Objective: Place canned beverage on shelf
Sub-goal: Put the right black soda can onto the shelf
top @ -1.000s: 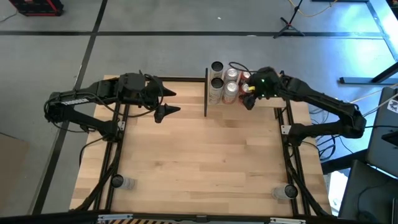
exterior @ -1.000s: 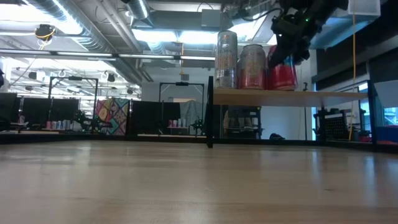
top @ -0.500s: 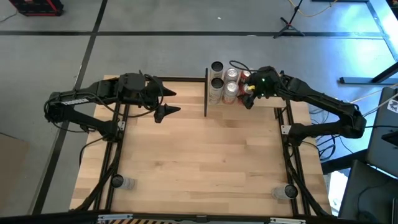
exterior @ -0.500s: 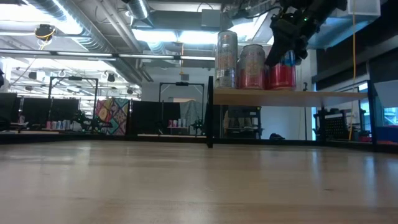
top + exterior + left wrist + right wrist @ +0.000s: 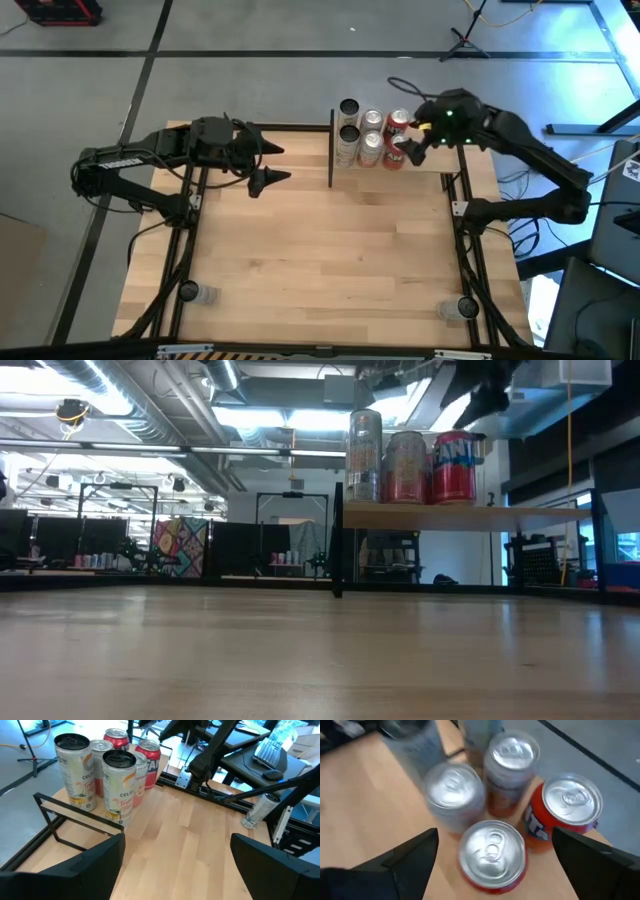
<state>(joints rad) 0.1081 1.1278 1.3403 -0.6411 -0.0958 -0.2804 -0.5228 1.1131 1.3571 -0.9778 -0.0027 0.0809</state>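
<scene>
Above the shelf's (image 5: pixel 372 166) middle, right fingers (image 5: pixel 415 851) hang apart over standing cans (image 5: pixel 396 152); left fingers (image 5: pixel 80 862) apart.

R claw (image 5: pixel 411 150) open above cans (image 5: pixel 372 136) on shelf (image 5: pixel 420 165); L arm (image 5: pixel 170 155) idle

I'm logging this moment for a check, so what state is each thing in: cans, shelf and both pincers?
Fanta can: upright on the shelf, nothing gripping it.
Other cans: upright, bunched beside it.
Shelf: level, loaded with cans.
Right pincer: open, empty, above the shelf's middle.
Left pincer: open, empty, left of the shelf.
</scene>
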